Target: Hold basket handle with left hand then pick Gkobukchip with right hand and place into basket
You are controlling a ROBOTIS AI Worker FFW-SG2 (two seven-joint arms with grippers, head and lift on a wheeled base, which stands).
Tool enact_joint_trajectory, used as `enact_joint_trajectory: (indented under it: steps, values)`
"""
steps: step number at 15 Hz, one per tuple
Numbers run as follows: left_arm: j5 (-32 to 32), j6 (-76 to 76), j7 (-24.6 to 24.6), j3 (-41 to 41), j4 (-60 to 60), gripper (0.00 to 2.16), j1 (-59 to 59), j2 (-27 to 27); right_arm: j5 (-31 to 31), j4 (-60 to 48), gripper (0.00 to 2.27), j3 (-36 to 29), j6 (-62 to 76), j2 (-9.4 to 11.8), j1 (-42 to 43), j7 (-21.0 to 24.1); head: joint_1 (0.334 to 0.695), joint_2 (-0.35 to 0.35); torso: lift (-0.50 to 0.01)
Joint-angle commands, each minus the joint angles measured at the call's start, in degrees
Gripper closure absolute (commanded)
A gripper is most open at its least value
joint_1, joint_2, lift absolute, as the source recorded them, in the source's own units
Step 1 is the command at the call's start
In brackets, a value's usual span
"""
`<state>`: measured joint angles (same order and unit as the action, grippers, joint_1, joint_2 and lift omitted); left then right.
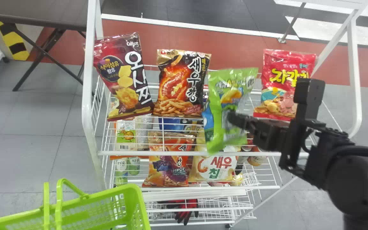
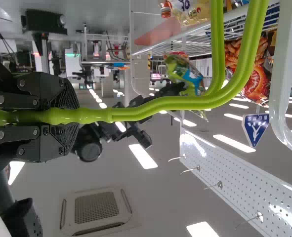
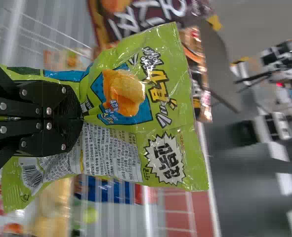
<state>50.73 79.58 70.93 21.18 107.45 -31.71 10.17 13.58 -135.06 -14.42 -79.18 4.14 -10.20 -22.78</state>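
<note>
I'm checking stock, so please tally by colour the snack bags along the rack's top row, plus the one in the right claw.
Maroon bag: 1
Black bag: 1
Red bag: 1
Green bag, in the right claw: 1
Total: 4

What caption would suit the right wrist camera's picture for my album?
A robot's black right claw grips a shiny green snack bag before a white wire rack.

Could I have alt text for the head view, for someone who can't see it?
A robot's black right tool grips a green snack bag by a white wire rack with other bags; a green basket is at lower left.
</note>
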Motion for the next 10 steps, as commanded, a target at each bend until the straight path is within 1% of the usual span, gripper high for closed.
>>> enact_joint_trajectory:
  steps: [1,4,7,8,9,10]
  values:
    - [0.16,0.37,0.00,0.00,-0.05,2.16,0.16,0.03,4.87,-4.86,2.25,-0.44,-10.90,-0.01,-2.19,-0.42,0.695,-0.163,0.000]
    - [0.16,0.89,0.00,0.00,-0.05,2.16,0.33,0.11,13.31,-6.62,2.24,0.44,-10.90,-0.01,-4.39,-0.51,0.695,-0.101,0.000]
    - [0.25,1.42,0.00,0.00,-0.05,2.16,0.33,0.11,16.12,-6.80,2.24,6.68,-10.90,-0.01,-5.53,-0.60,0.695,-0.017,0.000]
    - [0.33,1.42,0.00,0.00,0.04,2.16,0.24,0.11,16.56,-6.62,2.24,9.41,-10.90,-0.10,-5.53,-0.51,0.695,0.021,0.000]
    - [0.42,1.60,0.00,0.00,0.04,2.16,0.24,0.11,17.00,-5.92,2.24,11.78,-10.90,-0.45,-5.53,-0.34,0.695,0.099,0.000]
    - [0.51,1.77,0.00,0.00,0.04,2.16,0.24,0.11,16.91,-4.95,2.24,14.77,-10.90,-0.54,-5.53,0.19,0.695,0.141,0.000]
